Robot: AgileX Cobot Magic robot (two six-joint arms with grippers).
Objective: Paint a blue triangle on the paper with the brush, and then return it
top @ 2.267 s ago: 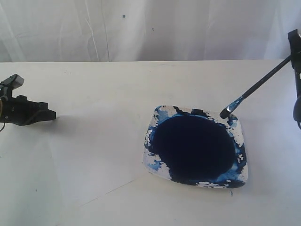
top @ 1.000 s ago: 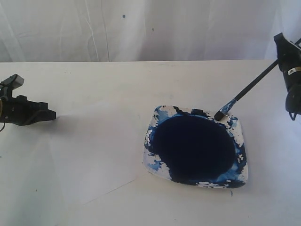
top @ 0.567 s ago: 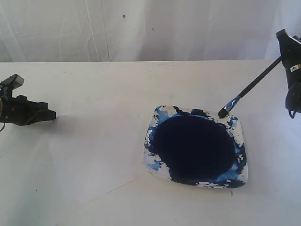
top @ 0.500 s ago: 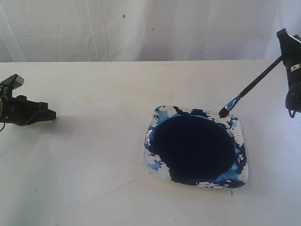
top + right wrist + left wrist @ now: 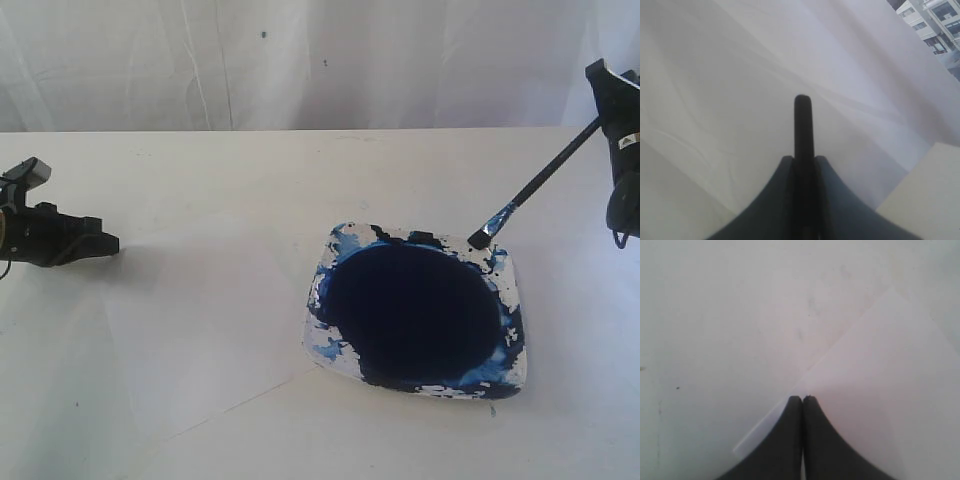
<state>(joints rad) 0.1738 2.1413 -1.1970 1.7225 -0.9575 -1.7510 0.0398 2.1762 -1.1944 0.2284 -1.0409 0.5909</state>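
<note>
My right gripper (image 5: 599,118) is at the far right, above the table, shut on the black handle of the brush (image 5: 540,181). The brush slants down to the left, and its blue-stained tip (image 5: 477,240) hovers at the back right rim of the paint dish (image 5: 512,277). The handle's end (image 5: 802,125) sticks out between the right gripper's (image 5: 803,160) fingers. Shut and low at the left, my left gripper (image 5: 102,243) (image 5: 802,399) rests over a corner of the white paper (image 5: 880,380). The sheet (image 5: 200,330) is barely distinct from the table. No blue triangle shows on it.
The dish holds a large dark navy paint pool (image 5: 415,310) and has blue smears on its white rim. A white curtain (image 5: 320,60) hangs behind the table's far edge.
The right gripper and brush have shifted a little; the tip is still at the dish rim. The left arm has not moved.
</note>
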